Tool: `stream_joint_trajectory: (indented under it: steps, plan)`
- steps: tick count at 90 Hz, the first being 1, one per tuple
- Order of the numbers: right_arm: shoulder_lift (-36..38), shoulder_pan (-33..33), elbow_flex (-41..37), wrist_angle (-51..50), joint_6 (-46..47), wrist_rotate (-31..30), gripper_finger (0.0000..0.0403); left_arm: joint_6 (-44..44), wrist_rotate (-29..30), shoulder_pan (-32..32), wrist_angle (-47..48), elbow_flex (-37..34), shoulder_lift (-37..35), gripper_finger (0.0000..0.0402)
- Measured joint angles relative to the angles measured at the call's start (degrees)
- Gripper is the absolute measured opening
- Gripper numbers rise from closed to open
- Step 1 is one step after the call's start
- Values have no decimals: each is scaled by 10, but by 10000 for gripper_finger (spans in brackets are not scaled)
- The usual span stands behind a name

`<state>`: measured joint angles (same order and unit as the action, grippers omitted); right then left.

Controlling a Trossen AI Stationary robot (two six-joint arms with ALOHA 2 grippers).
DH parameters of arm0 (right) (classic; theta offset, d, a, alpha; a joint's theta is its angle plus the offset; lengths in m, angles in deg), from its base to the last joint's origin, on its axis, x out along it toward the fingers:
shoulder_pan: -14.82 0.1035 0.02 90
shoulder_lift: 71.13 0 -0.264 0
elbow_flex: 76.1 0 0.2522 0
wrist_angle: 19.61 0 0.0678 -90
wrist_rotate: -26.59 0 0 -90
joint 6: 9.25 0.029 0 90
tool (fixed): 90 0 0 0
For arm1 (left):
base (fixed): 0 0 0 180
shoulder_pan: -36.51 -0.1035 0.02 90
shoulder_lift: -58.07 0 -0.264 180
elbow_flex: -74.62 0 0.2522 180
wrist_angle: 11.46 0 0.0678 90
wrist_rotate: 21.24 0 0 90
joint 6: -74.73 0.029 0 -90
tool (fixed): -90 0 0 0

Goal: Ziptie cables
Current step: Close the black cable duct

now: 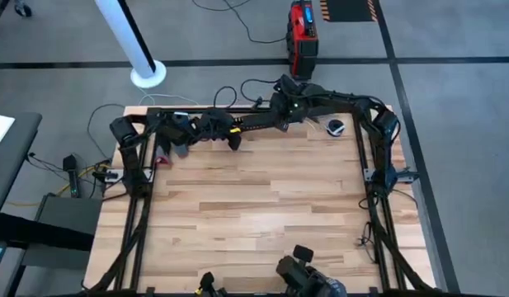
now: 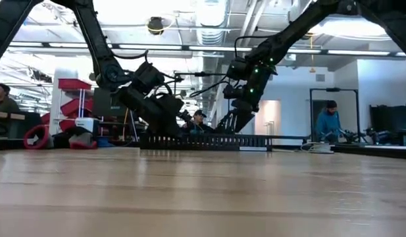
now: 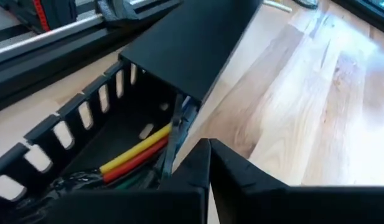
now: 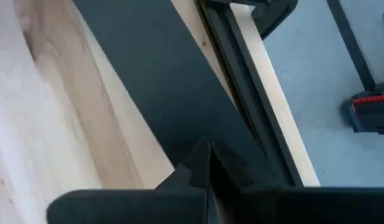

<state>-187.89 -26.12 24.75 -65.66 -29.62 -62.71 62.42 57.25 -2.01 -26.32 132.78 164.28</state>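
A black comb-slotted channel lies along the table's far edge, partly topped by a flat black cover. The cables, yellow, red, green and grey-blue wires, lie inside the channel's uncovered part. My left gripper is shut, its tips at the channel's open part just past the cover's end, beside the grey wires. My right gripper is shut over the cover, further toward the table's right. In the high view the left gripper and right gripper stand close together. My left gripper's shut fingertips stand next to the grey wires at the channel's near wall; whether they touch wire or wall I cannot tell. My right gripper's shut fingertips come slanting down from above onto the cover's top face; the fingers hide the place of contact. The cover lies flat on the channel.
A metal frame rail runs along the far edge right behind the channel. A small white and black object lies at the far right. Black jointed arm-like devices stand at the near edge. Bare wood fills the table's middle.
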Motion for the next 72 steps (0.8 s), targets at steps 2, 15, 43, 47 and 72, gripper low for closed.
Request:
stream_joint_trajectory:
  steps: [2,15,43,47,72]
  plan:
    - [-4,-1,0,1,0,3,0,-3,0,-2,-1,0,0,0]
    - [-13,4,2,6,-9,13,0,-17,1,-15,0,0,0,0]
    - [-16,14,9,25,-20,49,0,-19,-1,-27,2,0,-1,0]
    - [-16,14,9,25,-20,50,0,-19,0,-29,2,0,-1,0]
    - [17,16,9,19,-13,61,0,-24,1,-35,0,0,-1,0]
